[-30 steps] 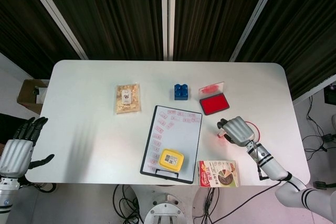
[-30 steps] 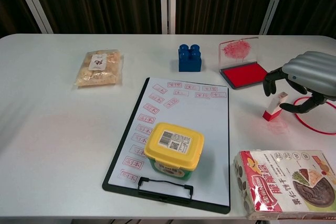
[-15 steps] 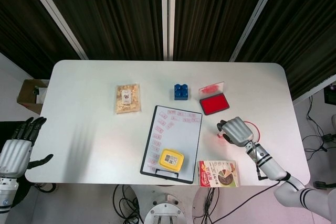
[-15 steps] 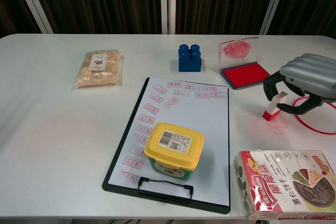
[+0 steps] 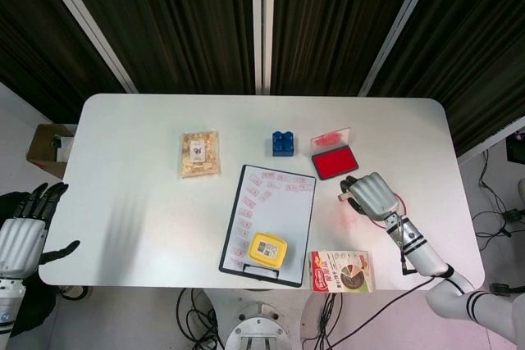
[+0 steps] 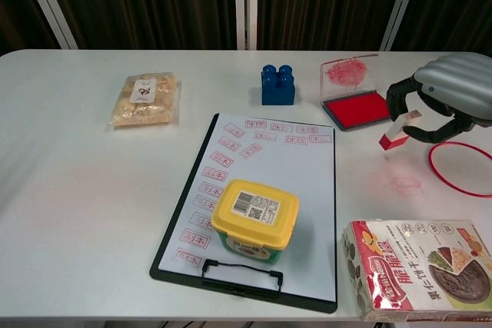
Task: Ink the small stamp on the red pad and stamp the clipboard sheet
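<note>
The small stamp (image 6: 396,134), white with a red base, hangs tilted just above the table, pinched in my right hand (image 6: 447,96) (image 5: 373,196). It is right of and a little nearer than the open red ink pad (image 6: 355,108) (image 5: 334,164), whose ink-smeared lid stands up behind it. The clipboard (image 6: 178,228) (image 5: 232,231) lies in the middle, its white sheet (image 6: 304,182) bearing several red stamp marks along the top and left. My left hand (image 5: 20,237) hovers off the table's left edge with fingers spread, holding nothing.
A yellow-lidded tub (image 6: 254,219) stands on the lower part of the sheet. A blue brick (image 6: 277,84) sits behind the clipboard and a snack bag (image 6: 144,100) at the left. A printed box (image 6: 419,266) and a red ring (image 6: 461,170) lie at the right.
My right hand has lifted the stamp off the table and carried it back toward the ink pad, leaving a faint red smudge where it stood. The left hand barely moved.
</note>
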